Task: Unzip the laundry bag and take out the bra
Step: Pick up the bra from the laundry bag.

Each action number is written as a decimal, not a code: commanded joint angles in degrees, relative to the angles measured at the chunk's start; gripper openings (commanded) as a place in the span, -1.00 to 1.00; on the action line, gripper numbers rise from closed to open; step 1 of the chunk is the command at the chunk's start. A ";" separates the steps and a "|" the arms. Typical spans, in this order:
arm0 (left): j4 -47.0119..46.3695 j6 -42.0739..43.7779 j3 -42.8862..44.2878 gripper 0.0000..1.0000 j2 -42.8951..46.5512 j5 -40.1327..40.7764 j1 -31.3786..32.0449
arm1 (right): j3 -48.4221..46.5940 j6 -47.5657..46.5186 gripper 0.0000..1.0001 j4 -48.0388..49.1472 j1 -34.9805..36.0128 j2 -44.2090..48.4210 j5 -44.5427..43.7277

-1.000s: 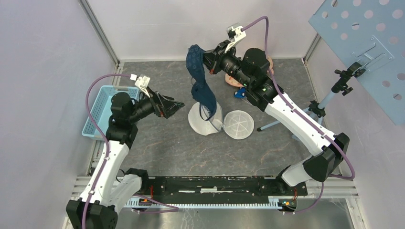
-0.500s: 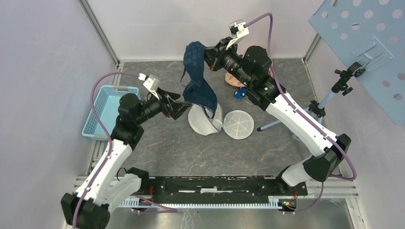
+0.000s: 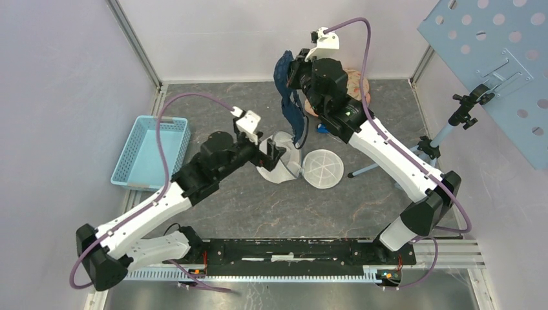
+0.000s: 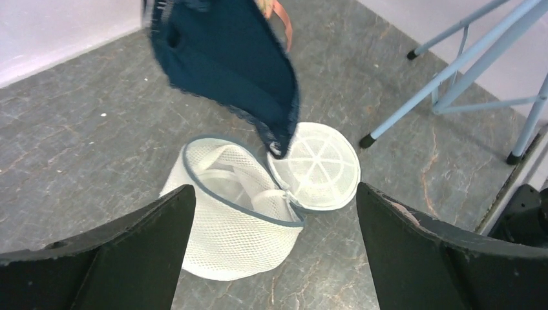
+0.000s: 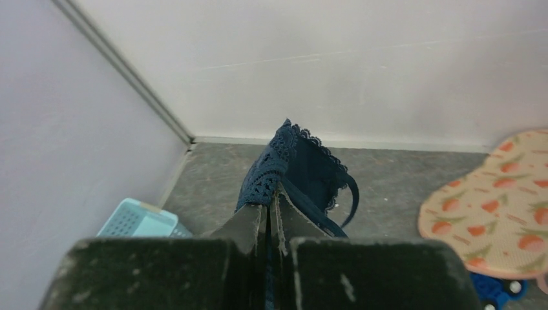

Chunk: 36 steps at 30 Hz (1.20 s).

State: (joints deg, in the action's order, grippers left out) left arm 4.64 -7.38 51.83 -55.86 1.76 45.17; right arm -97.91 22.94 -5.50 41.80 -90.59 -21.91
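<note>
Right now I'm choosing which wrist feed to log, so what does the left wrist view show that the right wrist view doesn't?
Only the left wrist view: the white mesh laundry bag lying unzipped, its round lid flap folded aside, the pale blue stand legs, and the left claw open, facing the bag. Only the right wrist view: the blue basket, and the right claw shut on the bra. Both: the bra, hanging, and the grey tabletop.
</note>
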 commanded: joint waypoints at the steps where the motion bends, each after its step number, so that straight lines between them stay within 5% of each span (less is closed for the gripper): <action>1: -5.63 5.53 4.14 1.00 -3.53 8.36 4.03 | -2.36 0.12 -1.00 1.00 0.89 -0.51 -12.11; 13: -8.80 -4.26 15.65 1.00 -19.59 14.67 5.81 | -2.67 -4.92 -1.00 5.06 4.27 -1.70 -21.68; 21: -11.41 -3.06 14.80 0.93 -24.33 21.33 5.90 | -2.74 -4.39 -1.00 6.57 4.70 -1.02 -21.23; 23: -12.29 -1.40 13.37 0.73 -23.86 21.40 5.50 | -2.70 -3.66 -1.00 6.16 4.69 -0.60 -20.16; 25: -13.94 0.94 11.10 0.27 -22.43 18.60 4.81 | -2.42 -3.47 -1.00 6.02 4.67 -0.07 -18.41; 27: -14.42 3.76 9.37 -0.41 -20.09 15.65 4.47 | -1.86 -3.77 -1.00 6.30 4.67 0.93 -15.92; 30: -11.49 5.54 7.88 -0.86 -16.30 10.63 3.07 | 1.06 -6.01 -1.00 8.30 4.44 3.15 -11.89; 36: -4.99 4.79 4.86 -0.95 -6.63 -11.12 -4.49 | 8.95 -6.00 -1.00 13.28 0.15 8.46 3.56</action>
State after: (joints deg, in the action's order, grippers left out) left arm -2.35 -5.06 57.28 -69.10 7.73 45.25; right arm -92.60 17.28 0.95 45.08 -87.20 -30.30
